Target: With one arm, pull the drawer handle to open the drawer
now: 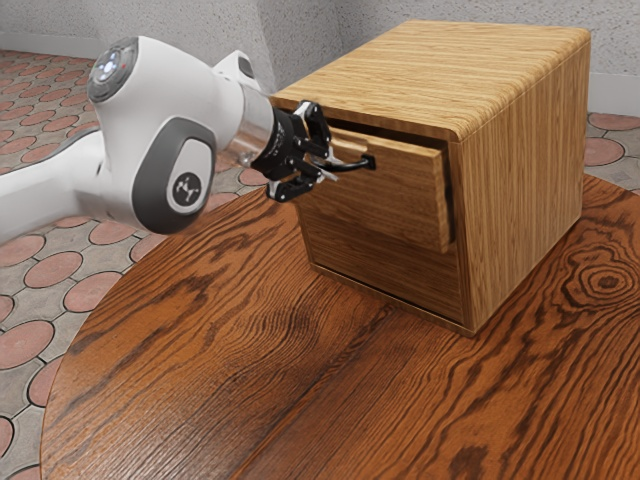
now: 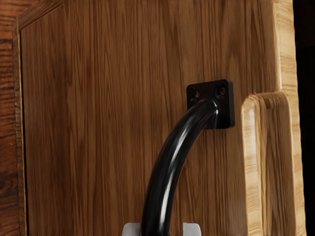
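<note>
One drawer (image 1: 395, 195) sits in the upper part of the wooden cabinet (image 1: 520, 170), its front already out past the cabinet face but far from fully open. The cabinet stands on the round wooden table (image 1: 300, 380), toward the exterior view's right. The black drawer handle (image 1: 358, 162) juts from the drawer front toward the arm, and the gripper (image 1: 328, 167) appears clamped on it. In the wrist view two pale pads (image 2: 132, 229) flank the curved bar (image 2: 167, 167) from either side, though contact on the far pad is hard to confirm. The step in hand, as I judge it, is mid-pull. To do it well, draw straight back along the drawer's sliding direction and keep the wrist square to the drawer front, with no lifting or twisting. Hold the grip firm so the round bar does not slip through the pads, and pull at an even pace. A sideways drag would likely bind the drawer in its opening or shove the whole cabinet across the table, so watch that the box stays put. Counts: one cabinet, one drawer, one handle, one mounting plate (image 2: 210, 104) in sight with two screw holes, two pads, one gripper on one white arm (image 1: 160, 130), one table. The tiled floor (image 1: 40, 270) shows beyond it.
</note>
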You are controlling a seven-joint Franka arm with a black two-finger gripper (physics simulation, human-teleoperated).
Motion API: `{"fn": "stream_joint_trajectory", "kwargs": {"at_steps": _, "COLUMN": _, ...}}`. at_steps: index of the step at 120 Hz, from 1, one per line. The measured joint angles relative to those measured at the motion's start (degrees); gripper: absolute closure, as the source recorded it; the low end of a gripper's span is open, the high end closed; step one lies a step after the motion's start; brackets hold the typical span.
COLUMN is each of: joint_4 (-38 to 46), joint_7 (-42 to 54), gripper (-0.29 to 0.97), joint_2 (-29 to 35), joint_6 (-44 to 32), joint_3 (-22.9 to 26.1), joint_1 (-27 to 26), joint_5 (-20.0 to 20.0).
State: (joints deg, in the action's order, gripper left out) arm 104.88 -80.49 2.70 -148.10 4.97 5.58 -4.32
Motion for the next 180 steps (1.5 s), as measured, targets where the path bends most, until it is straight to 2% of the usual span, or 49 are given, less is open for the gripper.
{"fn": "stream_joint_trajectory", "kwargs": {"at_steps": 69, "joint_4": 3.91, "joint_7": -0.18, "gripper": 0.75, "joint_2": 5.06, "joint_6": 2.74, "joint_3": -0.12, "joint_1": 0.23, "joint_5": -0.08}}
{"fn": "stream_joint_trajectory", "kwargs": {"at_steps": 84, "joint_4": 5.13, "joint_7": -0.12, "gripper": 0.73, "joint_2": 6.51, "joint_6": 2.51, "joint_3": -0.13, "joint_1": -0.09, "joint_5": -1.86}}
{"fn": "stream_joint_trajectory", "kwargs": {"at_steps": 123, "joint_4": 10.44, "joint_7": 0.03, "gripper": 0.69, "joint_2": 11.58, "joint_6": 2.5, "joint_3": -1.4, "joint_1": -1.29, "joint_5": -0.92}}
{"fn": "stream_joint_trajectory", "kwargs": {"at_steps": 180, "joint_4": 17.29, "joint_7": 0.03, "gripper": 0.7, "joint_2": 18.17, "joint_6": 3.13, "joint_3": -3.56, "joint_1": -1.71, "joint_5": -0.06}}
